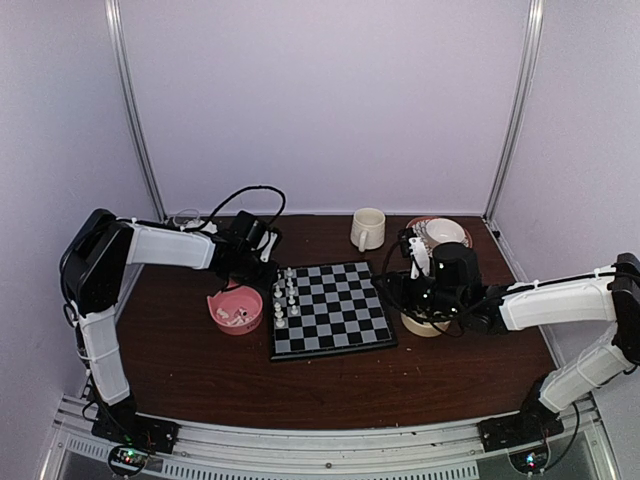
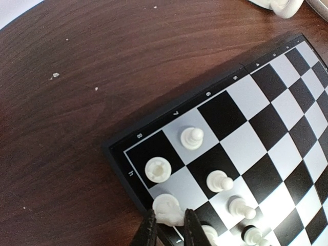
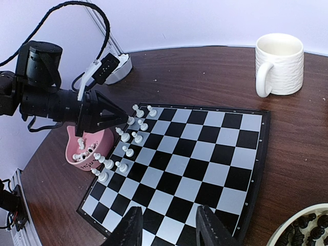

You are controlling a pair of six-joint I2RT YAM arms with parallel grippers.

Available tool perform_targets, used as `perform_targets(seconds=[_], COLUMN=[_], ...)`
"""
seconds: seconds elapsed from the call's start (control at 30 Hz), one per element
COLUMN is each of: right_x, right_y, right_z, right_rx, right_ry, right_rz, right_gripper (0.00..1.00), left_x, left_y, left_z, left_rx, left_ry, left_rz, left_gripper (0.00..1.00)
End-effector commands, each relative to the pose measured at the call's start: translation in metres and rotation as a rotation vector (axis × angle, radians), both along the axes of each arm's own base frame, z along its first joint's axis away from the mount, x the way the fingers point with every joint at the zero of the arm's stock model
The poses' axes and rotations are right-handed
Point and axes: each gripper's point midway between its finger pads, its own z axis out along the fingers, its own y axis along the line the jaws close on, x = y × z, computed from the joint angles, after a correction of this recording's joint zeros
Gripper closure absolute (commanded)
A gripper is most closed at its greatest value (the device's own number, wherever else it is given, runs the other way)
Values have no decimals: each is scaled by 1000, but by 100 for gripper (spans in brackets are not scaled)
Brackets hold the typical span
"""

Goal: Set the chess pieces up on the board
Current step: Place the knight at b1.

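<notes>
We take 12 o'clock as the far side of the table in the top view.

At 9 o'clock the left arm reaches in toward the board. The left gripper is clenched on one white piece, a finger pressed to each side of it. That piece is over the board's outer row, just beside a notch-topped piece on the 11 o'clock corner square. We cannot tell whether its foot touches the square.

A pink bowl sits just off the board's 9 o'clock edge. It holds a small heap of loose white pieces.

The board lies flat near the middle of the table. More white pieces stand upright on it in two rows along the 9 o'clock edge, running from the 11 o'clock corner toward the near side.

A cream cup stands upright at the board's 12 o'clock, apart from it, handle toward the near side. We cannot see into it.

At 1 o'clock is a red-rimmed plate with a small white bowl on it. Its contents are hidden from us.

A cream bowl sits just beside the board's 3 o'clock edge, holding black pieces.

The right gripper hangs at that 3 o'clock edge, above the board's near squares in its own wrist view. It is released: its fingers stand apart with only checks showing between them.
</notes>
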Motion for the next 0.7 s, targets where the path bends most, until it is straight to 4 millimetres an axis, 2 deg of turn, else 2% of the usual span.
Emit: perform_targets(seconds=[0.0,0.67], right_x=[2,1], right_y=[0,1], right_z=[5,5], right_rx=[12,15], right_ry=[-17,-18], right_rz=[2,7], right_gripper=[62,62], left_x=[11,12], left_y=[-9,-11], left_z=[11,6], left_rx=[-40,-34], left_ry=[-31,-15], left_rz=[-16,-23], left_gripper=[91,90])
